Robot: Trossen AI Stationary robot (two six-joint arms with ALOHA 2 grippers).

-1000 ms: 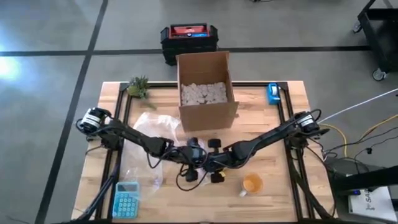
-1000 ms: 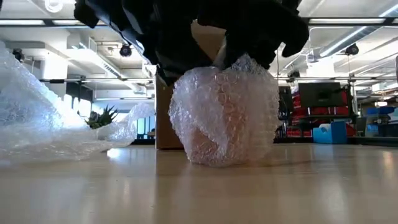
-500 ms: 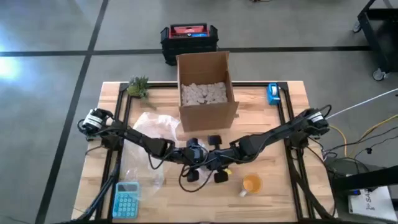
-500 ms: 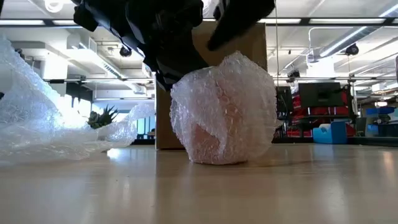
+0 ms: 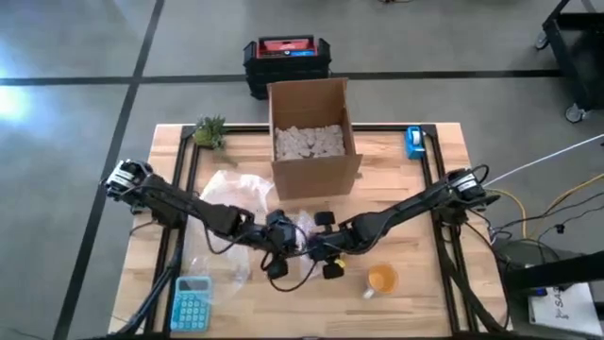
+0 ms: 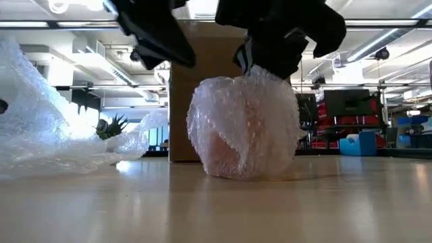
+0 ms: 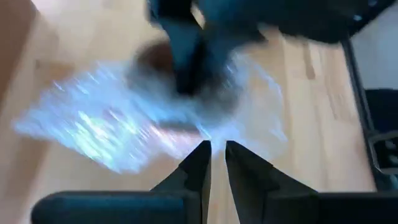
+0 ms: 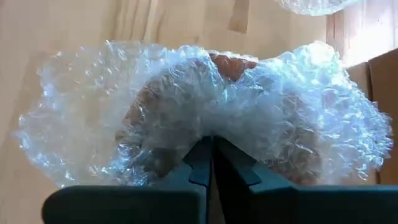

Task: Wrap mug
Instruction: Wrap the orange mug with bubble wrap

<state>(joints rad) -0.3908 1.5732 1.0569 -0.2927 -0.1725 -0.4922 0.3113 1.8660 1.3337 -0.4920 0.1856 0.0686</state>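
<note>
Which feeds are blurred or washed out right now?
Left wrist view: motion-smeared, the clear bubble wrap streaked. Right wrist view: sharp on the bubble-wrapped orange mug. Low view: backlit, both arms dark silhouettes. High view: evenly lit, floor glare at its left edge.

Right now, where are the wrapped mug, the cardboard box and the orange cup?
wrapped mug [image 6: 243,128], low view, front of the bubble wrap.
cardboard box [image 5: 316,175], high view, its front wall.
orange cup [image 5: 382,279], high view, its open top.
</note>
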